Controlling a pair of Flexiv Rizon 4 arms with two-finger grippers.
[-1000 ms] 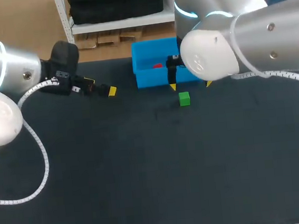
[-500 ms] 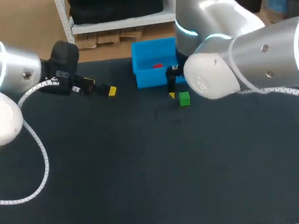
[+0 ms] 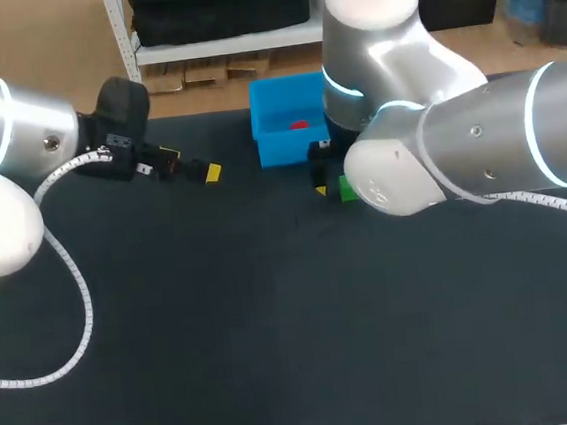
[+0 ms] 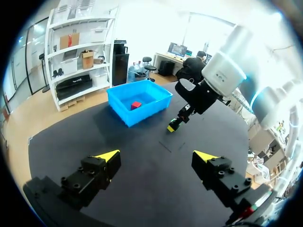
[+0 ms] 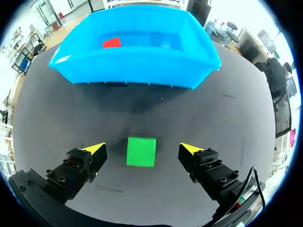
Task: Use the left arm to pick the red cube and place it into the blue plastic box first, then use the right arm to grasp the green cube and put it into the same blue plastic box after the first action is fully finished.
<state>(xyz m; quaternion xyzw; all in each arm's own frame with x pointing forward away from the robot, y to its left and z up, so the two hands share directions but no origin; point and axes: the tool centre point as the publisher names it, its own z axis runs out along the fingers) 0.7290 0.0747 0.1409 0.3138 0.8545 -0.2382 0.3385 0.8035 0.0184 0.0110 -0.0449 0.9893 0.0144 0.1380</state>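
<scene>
Right gripper [image 5: 143,148] wide open, holding nothing, fingers either side of green cube [image 5: 141,152].
Over the last second I swung in over it, near the blue box [image 5: 137,71]; red cube [image 5: 111,43] already inside, so grasping looks next.

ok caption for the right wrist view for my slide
Right tool open, fingers either side of green cube; red cube in blue box

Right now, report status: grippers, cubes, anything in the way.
Left gripper open, empty, apart from blue box. Right gripper open, fingers either side of green cube, not touching. Red cube in blue box. Nothing between green cube and blue box.
</scene>
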